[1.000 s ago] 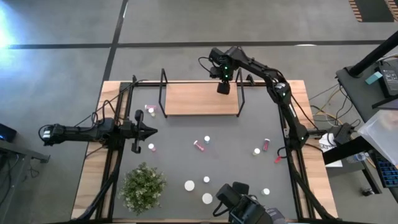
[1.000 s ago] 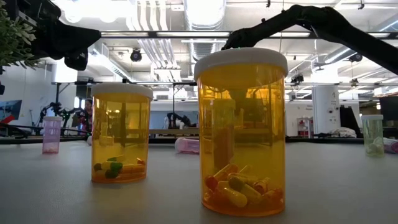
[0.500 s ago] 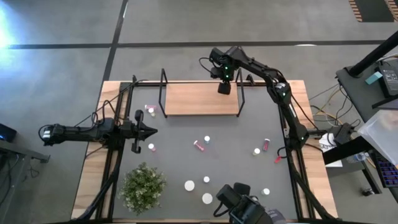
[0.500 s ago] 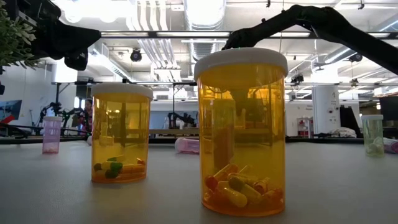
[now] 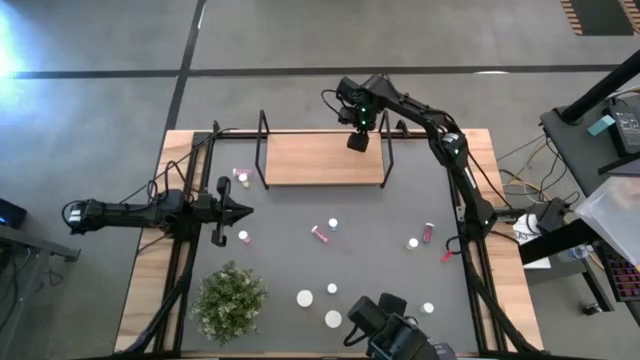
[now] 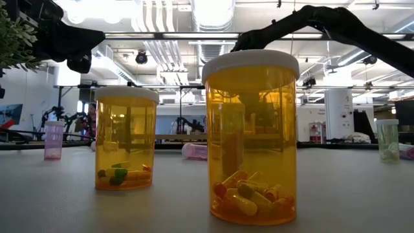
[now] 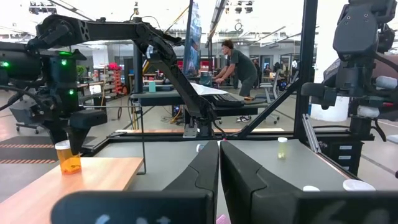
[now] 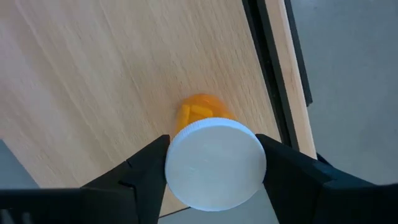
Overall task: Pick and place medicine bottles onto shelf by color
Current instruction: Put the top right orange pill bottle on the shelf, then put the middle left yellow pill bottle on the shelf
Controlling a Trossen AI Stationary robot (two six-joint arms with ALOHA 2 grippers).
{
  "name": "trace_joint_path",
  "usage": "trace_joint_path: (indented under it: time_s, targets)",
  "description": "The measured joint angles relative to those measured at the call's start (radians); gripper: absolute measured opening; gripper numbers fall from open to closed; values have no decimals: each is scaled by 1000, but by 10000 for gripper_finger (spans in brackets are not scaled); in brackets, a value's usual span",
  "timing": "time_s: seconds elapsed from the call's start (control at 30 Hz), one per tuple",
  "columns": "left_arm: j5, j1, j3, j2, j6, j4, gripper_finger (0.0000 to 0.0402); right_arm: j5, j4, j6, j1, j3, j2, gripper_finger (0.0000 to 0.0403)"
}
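The right gripper hangs over the shelf, jaws flanking the white cap of an upright orange bottle standing on the board, contact indeterminate; the shut left gripper waits well apart.

shelf: light wood board with fine straight grain, black wire frames at both ends
table mat: dark grey, with pale wooden strips along the left and right edges
orange bottle: translucent amber body, plain white cap, standing on the shelf's right end
nearest bottles: amber, white caps, yellow, orange and green capsules inside
purple bottle: pale violet
pink bottle: pink body, lying near the mat's middle
potted plant: green, bushy
right gripper: black fingers
left gripper: black
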Motion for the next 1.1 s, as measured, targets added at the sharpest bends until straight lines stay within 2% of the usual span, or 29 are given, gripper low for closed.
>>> trace_joint_path:
  time_s: [0.23,0.4,0.83,1.1]
  targets:
    - [0,0,0,0,0,0,0,15,-1,5,1,0,1,287]
    - [0,0,0,0,0,0,0,16,-3,28,3,0,-25,310]
    - [0,0,0,0,0,0,0,46,32,64,23,0,-148,301]
    - [0,0,0,0,0,0,0,101,54,139,57,-4,-282,292]
